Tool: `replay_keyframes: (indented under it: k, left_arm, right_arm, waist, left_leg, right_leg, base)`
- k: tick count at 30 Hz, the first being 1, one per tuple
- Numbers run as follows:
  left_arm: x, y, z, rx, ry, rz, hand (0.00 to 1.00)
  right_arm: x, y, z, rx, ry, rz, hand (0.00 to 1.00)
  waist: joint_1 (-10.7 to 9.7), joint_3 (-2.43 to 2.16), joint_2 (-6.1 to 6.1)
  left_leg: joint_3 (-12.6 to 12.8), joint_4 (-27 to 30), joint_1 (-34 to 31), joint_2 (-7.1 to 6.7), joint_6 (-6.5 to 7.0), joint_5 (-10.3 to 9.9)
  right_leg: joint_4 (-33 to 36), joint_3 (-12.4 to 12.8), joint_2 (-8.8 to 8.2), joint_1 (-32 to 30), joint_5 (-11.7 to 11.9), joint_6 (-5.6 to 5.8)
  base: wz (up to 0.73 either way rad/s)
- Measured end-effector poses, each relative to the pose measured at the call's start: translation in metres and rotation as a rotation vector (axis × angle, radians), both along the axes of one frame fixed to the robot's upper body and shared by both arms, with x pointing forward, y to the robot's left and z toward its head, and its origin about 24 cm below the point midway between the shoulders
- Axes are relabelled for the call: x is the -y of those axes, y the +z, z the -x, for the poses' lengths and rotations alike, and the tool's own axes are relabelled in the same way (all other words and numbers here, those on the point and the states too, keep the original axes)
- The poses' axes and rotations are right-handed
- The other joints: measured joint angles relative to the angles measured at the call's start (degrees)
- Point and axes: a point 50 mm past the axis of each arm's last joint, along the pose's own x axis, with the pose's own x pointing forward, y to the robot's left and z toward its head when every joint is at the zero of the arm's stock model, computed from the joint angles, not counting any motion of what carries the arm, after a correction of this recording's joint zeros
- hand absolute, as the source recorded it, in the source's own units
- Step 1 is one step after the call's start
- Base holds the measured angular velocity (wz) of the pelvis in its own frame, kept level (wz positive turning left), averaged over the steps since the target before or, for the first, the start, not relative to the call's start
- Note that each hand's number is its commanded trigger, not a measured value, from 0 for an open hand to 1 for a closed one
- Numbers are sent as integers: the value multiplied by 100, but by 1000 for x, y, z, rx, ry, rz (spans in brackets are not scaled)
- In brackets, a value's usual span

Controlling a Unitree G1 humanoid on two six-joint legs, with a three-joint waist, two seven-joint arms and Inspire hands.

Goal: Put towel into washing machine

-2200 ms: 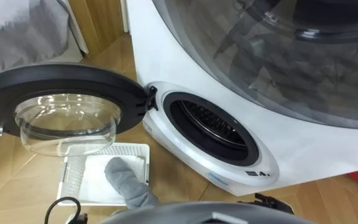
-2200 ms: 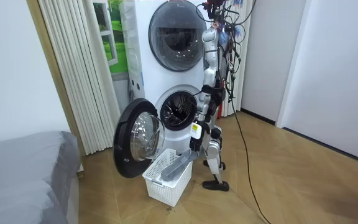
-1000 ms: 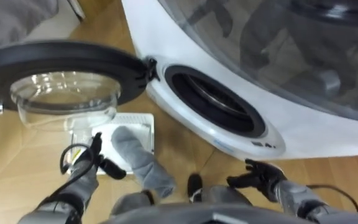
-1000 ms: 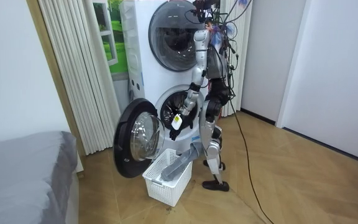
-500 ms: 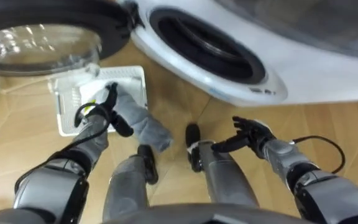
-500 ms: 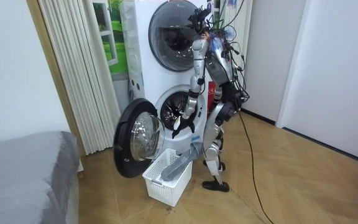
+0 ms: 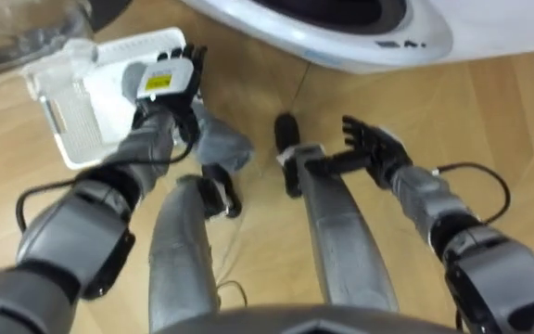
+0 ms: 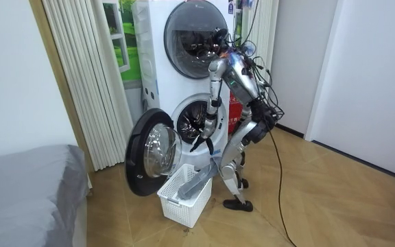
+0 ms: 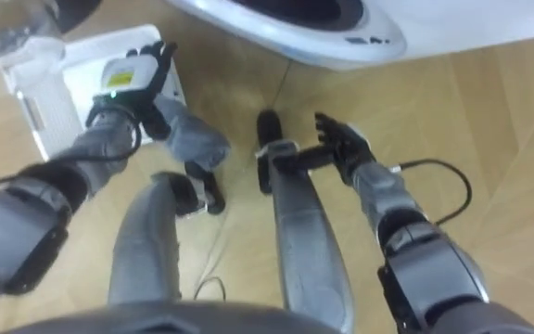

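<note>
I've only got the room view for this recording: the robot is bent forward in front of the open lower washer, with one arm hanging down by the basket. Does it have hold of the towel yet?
Observer: Not yet. In the eye views the left hand is above the white basket with its fingers relaxed, not closed on anything. The grey towel hangs over the basket's edge, just below that hand.
Operator: And the right hand, is it carrying anything?
Observer: No. The right hand is open with its fingers spread and holds nothing. It is over the wooden floor in front of the washing machine.
</note>
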Motion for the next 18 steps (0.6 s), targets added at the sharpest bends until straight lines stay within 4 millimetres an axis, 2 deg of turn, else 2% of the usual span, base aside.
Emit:
replay_keyframes:
  k: [4,8,10,18]
  left_arm:
    - [-2,1,-1,1,-44,-60,0]
    - [3,4,-4,8,-91,-97,0]
    - [8,5,-5,6,-132,-121,0]
    - [13,5,-8,-91,-220,-193,0]
  right_arm:
    - [-2,9,-11,33,-22,-51,0]
    - [-4,17,-20,61,-19,-78,0]
    - [-7,21,-24,82,-25,-107,0]
    - [-9,30,-34,120,-18,-106,0]
  waist:
    - [-98,-1,6]
    - [-141,-2,5]
    - [-238,-1,5]
    - [-472,8,-17]
  left_leg:
    - [-18,404,-444,-11,20,-105]
    - [-26,626,-777,46,34,-145]
    - [-18,736,-960,34,63,-158]
    - [7,931,-1301,120,96,-239]
  right_leg:
    - [440,-23,-62,-476,-123,-22]
    - [614,-61,-84,-804,-125,-27]
    - [742,-71,-128,-1001,-142,-38]
    - [845,-100,-120,-1331,-146,-41]
  base:
    - [10]
    - [2]
    - [6]
    - [-4]
